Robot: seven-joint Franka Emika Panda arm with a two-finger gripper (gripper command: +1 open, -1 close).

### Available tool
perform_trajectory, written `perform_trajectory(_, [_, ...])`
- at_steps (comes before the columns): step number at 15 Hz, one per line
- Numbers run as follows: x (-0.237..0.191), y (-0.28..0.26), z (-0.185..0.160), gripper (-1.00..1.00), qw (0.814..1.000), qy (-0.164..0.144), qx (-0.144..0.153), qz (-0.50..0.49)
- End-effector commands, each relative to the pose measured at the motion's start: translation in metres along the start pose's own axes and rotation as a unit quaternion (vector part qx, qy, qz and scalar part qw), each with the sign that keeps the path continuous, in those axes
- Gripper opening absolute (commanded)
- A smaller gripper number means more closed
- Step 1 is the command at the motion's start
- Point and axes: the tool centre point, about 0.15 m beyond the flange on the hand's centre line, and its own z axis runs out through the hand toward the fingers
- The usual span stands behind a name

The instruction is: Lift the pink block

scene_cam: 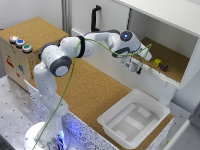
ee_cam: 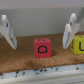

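The pink block (ee_cam: 43, 47) is a small pinkish-red cube with a dark letter on its face. It sits on the cork floor of the shelf (ee_cam: 30, 62), in the wrist view. My gripper (ee_cam: 40, 45) is open, with one finger (ee_cam: 8, 31) on each side of the block and a gap to each. In the exterior view my gripper (scene_cam: 136, 66) is at the shelf's front edge and hides the pink block. A yellow-green cube (ee_cam: 79, 46) stands beside the block, outside the far finger; it also shows in the exterior view (scene_cam: 157, 62). A dark purple cube (scene_cam: 164, 66) stands next to it.
The white shelf cabinet's wall (scene_cam: 195, 60) and roof (scene_cam: 165, 12) enclose the cubes. A white plastic bin (scene_cam: 133, 118) sits on the cork table (scene_cam: 85, 95) below. A wooden box with coloured buttons (scene_cam: 20, 47) stands at the exterior view's left.
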Motion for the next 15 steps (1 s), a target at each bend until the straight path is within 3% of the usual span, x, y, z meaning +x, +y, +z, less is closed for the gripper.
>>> perform_trajectory(1, [0.027,-0.007,0.003,1.0,0.997,-0.073,-0.019,0.011])
perform_trajectory(4, [0.027,-0.013,-0.005,1.0,0.995,-0.096,-0.036,-0.001])
perform_trajectory(10, [0.026,-0.007,0.013,1.0,0.993,-0.092,-0.076,-0.002])
perform_trajectory(15, [0.027,-0.005,0.032,1.0,0.994,-0.094,-0.046,-0.017])
